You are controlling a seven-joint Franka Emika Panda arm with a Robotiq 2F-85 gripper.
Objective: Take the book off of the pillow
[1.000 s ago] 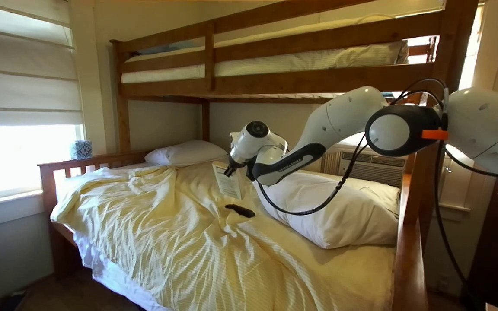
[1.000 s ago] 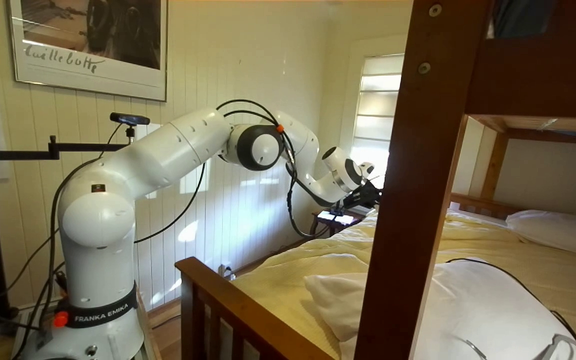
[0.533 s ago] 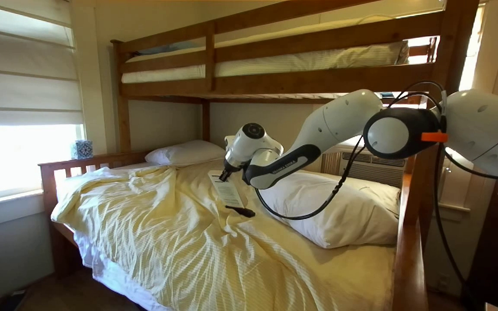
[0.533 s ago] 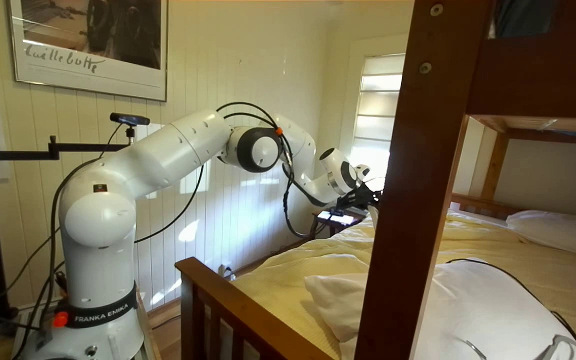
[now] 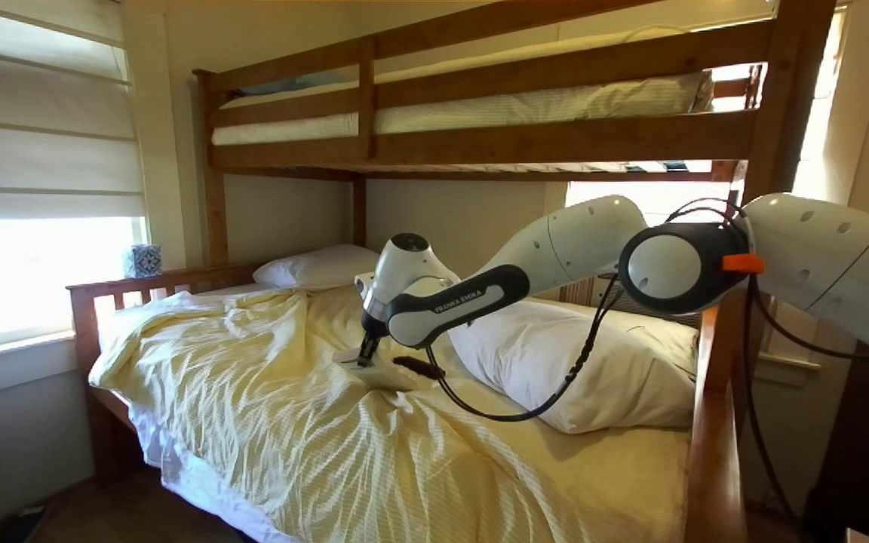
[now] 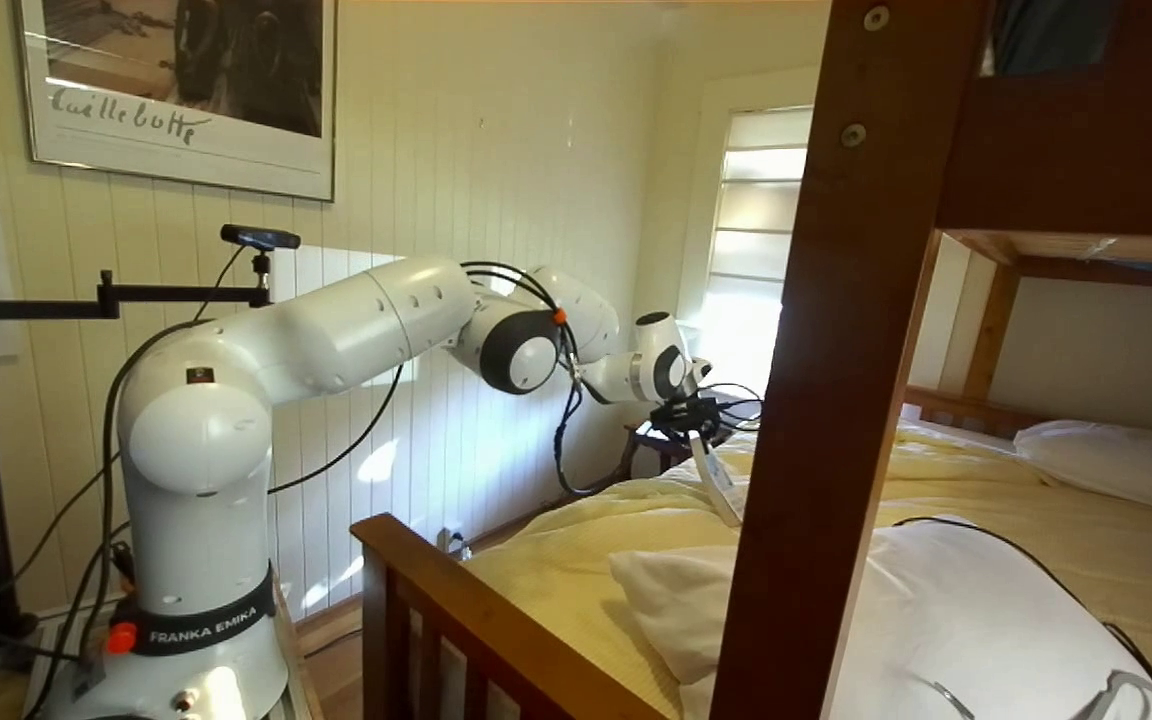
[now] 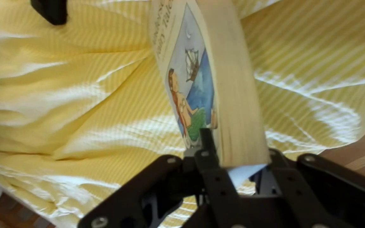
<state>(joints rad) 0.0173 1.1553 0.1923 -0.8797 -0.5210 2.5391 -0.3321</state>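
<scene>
The book [image 7: 233, 82] has an illustrated cover and a thick cream page edge. My gripper [image 7: 238, 147] is shut on one end of it in the wrist view. In an exterior view the gripper [image 5: 366, 357] holds the book [image 5: 383, 375] tilted, low over the yellow blanket. The book [image 6: 716, 480] also hangs slanting down from the gripper [image 6: 693, 425] in an exterior view, partly behind the bed post. I cannot tell if its lower end touches the blanket. The large white pillow [image 5: 566, 362] lies to the right, apart from the book; it also shows in an exterior view [image 6: 966, 620].
A small black remote-like object [image 5: 419, 367] lies on the yellow blanket [image 5: 253, 407] close beside the book; it also shows in the wrist view [image 7: 51, 11]. A flatter white pillow [image 5: 325, 266] lies at the back. The upper bunk rail [image 5: 555, 136] and a post [image 6: 816, 400] bound the bed.
My gripper and the book have moved down toward the blanket and leftward in an exterior view. The book has gone from nearly upright to tilted flatter. It stays gripped.
</scene>
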